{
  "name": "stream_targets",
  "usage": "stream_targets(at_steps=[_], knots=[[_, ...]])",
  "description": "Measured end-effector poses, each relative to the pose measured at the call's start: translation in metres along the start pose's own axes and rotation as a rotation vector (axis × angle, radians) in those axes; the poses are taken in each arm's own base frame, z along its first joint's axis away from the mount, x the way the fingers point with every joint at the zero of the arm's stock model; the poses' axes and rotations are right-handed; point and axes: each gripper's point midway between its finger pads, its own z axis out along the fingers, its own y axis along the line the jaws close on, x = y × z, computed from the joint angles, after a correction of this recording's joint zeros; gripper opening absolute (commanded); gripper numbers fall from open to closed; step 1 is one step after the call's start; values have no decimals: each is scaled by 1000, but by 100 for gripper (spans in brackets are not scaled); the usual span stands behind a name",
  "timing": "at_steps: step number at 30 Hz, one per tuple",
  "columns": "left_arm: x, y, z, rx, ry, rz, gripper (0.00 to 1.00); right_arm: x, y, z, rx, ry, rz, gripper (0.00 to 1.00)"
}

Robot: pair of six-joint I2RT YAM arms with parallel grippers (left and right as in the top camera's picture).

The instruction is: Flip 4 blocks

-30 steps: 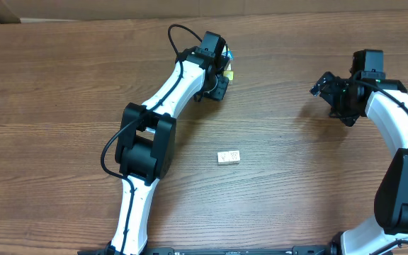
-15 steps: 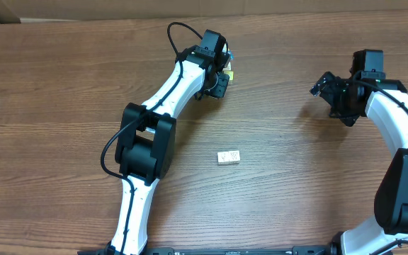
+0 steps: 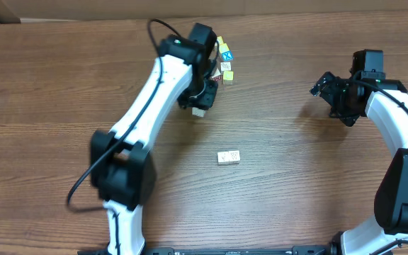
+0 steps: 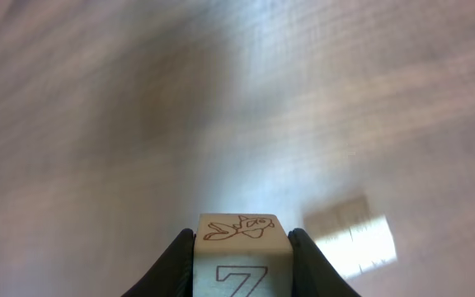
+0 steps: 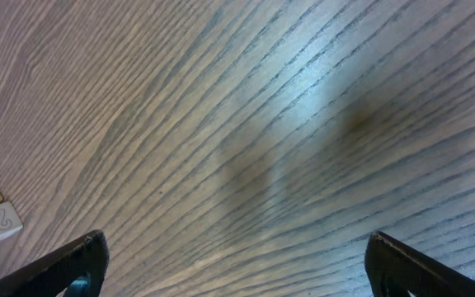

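Dark wood-grain table (image 3: 41, 85), tan cardboard wall (image 3: 119, 8) behind

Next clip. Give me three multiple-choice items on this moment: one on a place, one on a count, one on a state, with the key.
1. Where does the block cluster with blue and yellow faces lie?
A. on the far side of the table, close to the left end effector
B. at the table's near edge
C. at the table's left edge

2. How many cream blocks lie side by side mid-table?
A. one
B. two
C. four

3. The left end effector is
A. open and empty
B. shut on a block
C. out of view

Key:
1 A, the overhead view shows the cluster near the left arm's tip, far from the bases.
2 B, two printed tops form one short row.
3 B, the left wrist view shows fingers on both sides of a block bearing a fish and a 7.
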Motion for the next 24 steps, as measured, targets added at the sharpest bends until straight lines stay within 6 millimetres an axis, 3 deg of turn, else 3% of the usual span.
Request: stream_targets(at_steps=[3, 7, 11, 18, 21, 24], knots=[[23, 1, -32, -1, 16, -50, 24, 0, 0, 0, 0, 0, 0, 100], [36, 0, -36, -7, 55, -95, 25, 0, 0, 0, 0, 0, 0, 100], [48, -2, -17, -19, 110, -116, 28, 0, 0, 0, 0, 0, 0, 100], [69, -3, 35, -32, 185, -156, 23, 0, 0, 0, 1, 0, 0, 100], [77, -2, 58, -26, 201, -181, 33, 0, 0, 0, 1, 0, 0, 100], [88, -5, 75, 2, 230, -199, 54, 0, 0, 0, 1, 0, 0, 100]])
